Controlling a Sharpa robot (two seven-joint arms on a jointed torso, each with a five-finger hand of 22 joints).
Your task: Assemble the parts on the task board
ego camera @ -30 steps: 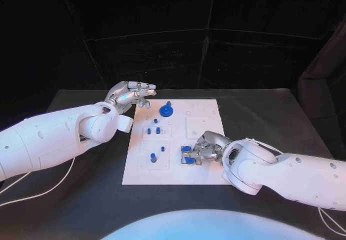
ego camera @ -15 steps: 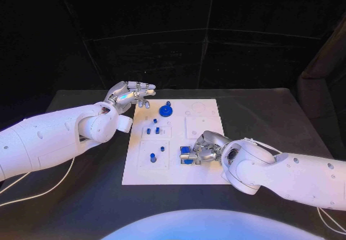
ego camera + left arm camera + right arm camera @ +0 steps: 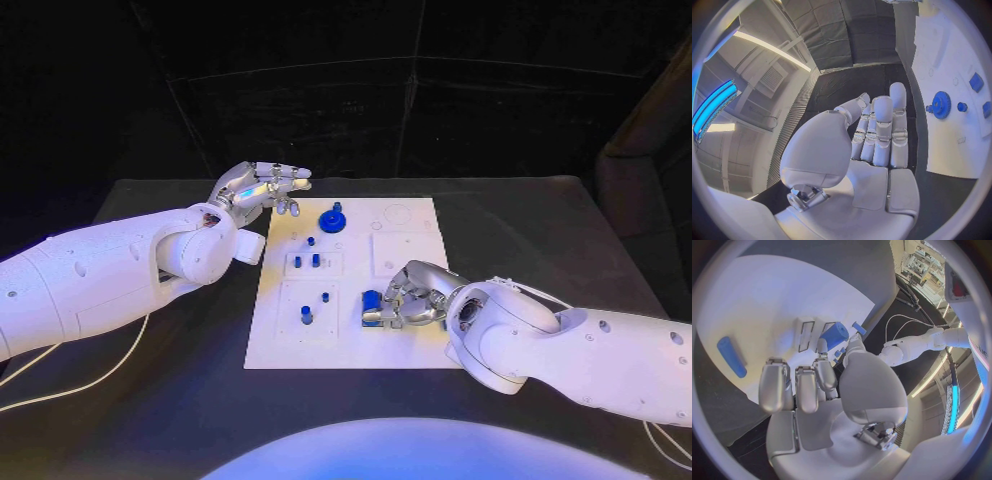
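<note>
White and flat, the task board [image 3: 346, 285] lies in the middle of the black bench [image 3: 534, 230] in the head view, with small blue parts scattered over it: a round gear-like part [image 3: 333, 220] stands near its far edge, a few short blue pegs [image 3: 307, 260] sit in the middle of its left half, and another peg [image 3: 306, 314] stands nearer the front. The left robot hand [image 3: 264, 187] hovers just off the board's far left corner, fingers curled loosely and apart, holding nothing. The right robot hand [image 3: 400, 300] rests low over the board's right side toward the front, its fingers closed around a blue block [image 3: 371, 302] just above the board. In the left wrist view, the left robot hand [image 3: 873, 145] shows its fingers stretched out side by side with the thumb apart and an empty palm; to the right of the fingers lies the task board [image 3: 954, 75] with the blue gear-like part [image 3: 941, 104] and a small blue peg [image 3: 962, 106] beside it. In the right wrist view, the right robot hand [image 3: 826, 385] pinches the blue block [image 3: 834, 336] between thumb and a fingertip over the task board [image 3: 773, 295], close to two narrow slots [image 3: 812, 334], while a long blue bar [image 3: 731, 356] lies flat on the board well apart from the fingers.
</note>
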